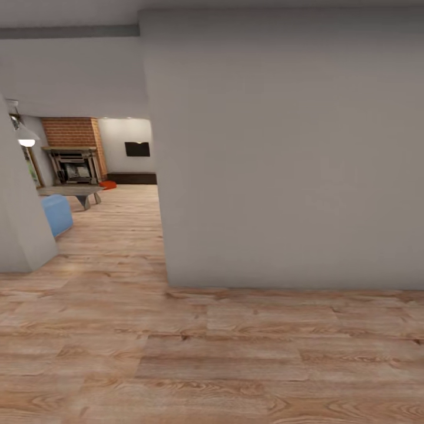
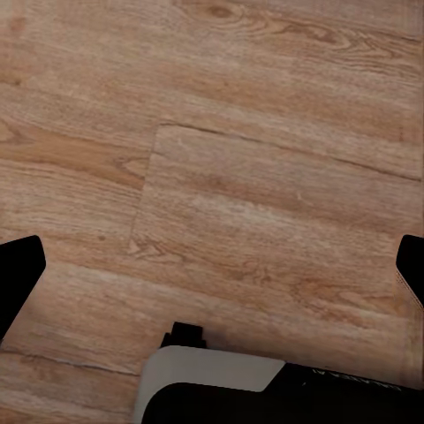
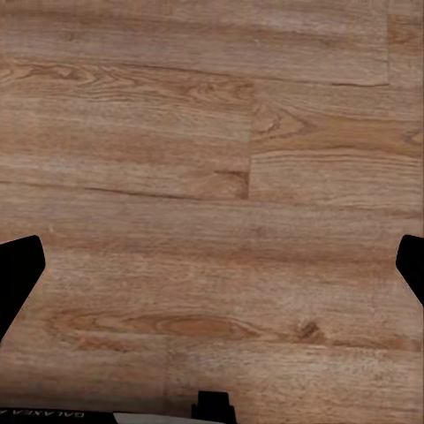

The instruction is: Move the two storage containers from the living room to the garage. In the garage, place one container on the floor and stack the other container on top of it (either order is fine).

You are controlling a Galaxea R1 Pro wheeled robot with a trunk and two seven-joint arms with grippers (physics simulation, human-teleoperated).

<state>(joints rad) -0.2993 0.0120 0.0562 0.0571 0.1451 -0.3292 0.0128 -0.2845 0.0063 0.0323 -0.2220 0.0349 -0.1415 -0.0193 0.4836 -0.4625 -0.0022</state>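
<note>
Fingers (image 2: 19, 274) spread wide, empty, over wood floor (image 1: 176, 353).

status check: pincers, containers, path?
Both pincers open, empty, over plank floor. Orange-red container far off by the brick fireplace. White wall dead ahead, doorway to its left.

Light wood plank floor (image 1: 212, 353), tan with darker brown grain and knots. Plain pale grey wall (image 1: 282, 153). Red-brown brick fireplace (image 1: 73, 153), dark firebox. Black TV (image 1: 137, 149) on white wall. Dark low cabinet (image 1: 132, 178). Light blue sofa (image 1: 57, 213). Small orange-red container (image 1: 108, 184). Grey table (image 1: 73, 191). Black fingertips (image 2: 18, 274).
</note>
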